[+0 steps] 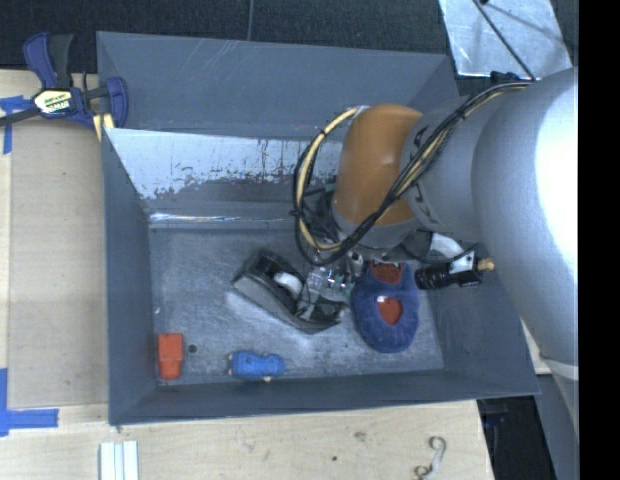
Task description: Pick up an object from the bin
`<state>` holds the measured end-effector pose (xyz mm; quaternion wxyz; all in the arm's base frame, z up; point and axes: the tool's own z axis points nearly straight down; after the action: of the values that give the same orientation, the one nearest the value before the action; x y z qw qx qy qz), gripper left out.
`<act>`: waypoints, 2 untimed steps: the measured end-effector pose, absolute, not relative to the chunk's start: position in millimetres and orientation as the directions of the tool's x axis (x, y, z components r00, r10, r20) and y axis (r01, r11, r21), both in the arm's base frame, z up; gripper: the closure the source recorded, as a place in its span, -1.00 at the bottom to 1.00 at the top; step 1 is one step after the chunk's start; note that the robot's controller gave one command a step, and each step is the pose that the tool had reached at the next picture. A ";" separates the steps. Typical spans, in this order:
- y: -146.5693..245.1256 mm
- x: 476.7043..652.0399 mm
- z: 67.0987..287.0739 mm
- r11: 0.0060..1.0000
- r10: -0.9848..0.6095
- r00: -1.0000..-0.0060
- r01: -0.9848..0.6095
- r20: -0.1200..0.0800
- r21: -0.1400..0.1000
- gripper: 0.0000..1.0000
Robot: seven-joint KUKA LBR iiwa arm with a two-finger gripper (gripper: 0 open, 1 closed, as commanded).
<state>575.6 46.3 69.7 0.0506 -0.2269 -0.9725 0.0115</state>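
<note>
The bin's [195, 268] left half lay open, save an orange block [170, 355] and blue toy [256, 365] by its near edge; a black case [275, 286] and blue slipper [388, 320] crowded the right.

Grey bin [128, 288] holds orange block [170, 356], blue toy [256, 365], black gadget [280, 290], blue slipper [388, 313].

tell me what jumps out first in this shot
The arm with its orange cover reaches in from the right, its tool low over a black thing in the middle of the bin. A blue fuzzy thing with an orange patch lies just right of it. An orange block and a small blue thing sit by the near wall, left.
</note>
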 end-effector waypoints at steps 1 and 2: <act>49.3 560.5 167.5 0.838 0.545 -0.838 0.545 -0.007 0.006 1.00; 88.5 576.0 150.6 0.692 0.722 -0.692 0.722 -0.002 0.003 1.00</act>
<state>576.0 88.5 150.6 -0.0014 -0.3926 -0.9197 -0.0011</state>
